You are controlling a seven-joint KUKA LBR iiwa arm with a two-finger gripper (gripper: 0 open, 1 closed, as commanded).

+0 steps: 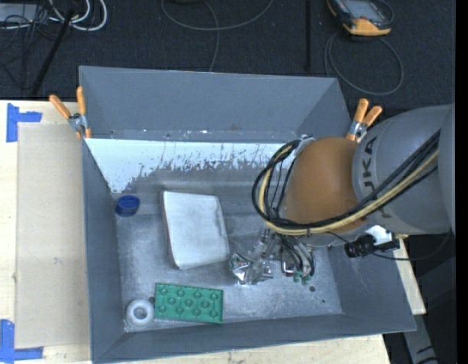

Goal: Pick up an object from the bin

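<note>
The arm point(404, 169) comes into the grey bin point(211, 105) from the right. Its wrist carries a rounded brown cover point(321, 180) with black and yellow cables point(265, 196) looped around it.

A white block point(194, 230) with soft, rounded edges lies flat near the middle of the bin floor. The gripper point(283, 260) is low over the floor to the right of the block and a little nearer the front wall. The cover and cables hang over it, so it cannot be told whether the gripper is open or closed, or whether it has hold of anything.

A small crumpled silvery thing point(247, 270), possibly a scrap of foil, is the piece closest to the gripper. It lies just off the block's lower right corner, between the block and the gripper. It looks to touch the gripper's left side, though the shadow there makes that uncertain.

A small blue cap point(127, 205) sits to the left of the block's upper corner, near the left wall. A flat green plate with rows of studs point(189, 303) lies in front of the block, close to the front wall. A white ring point(140, 311) lies just beside the plate's left end.
</note>
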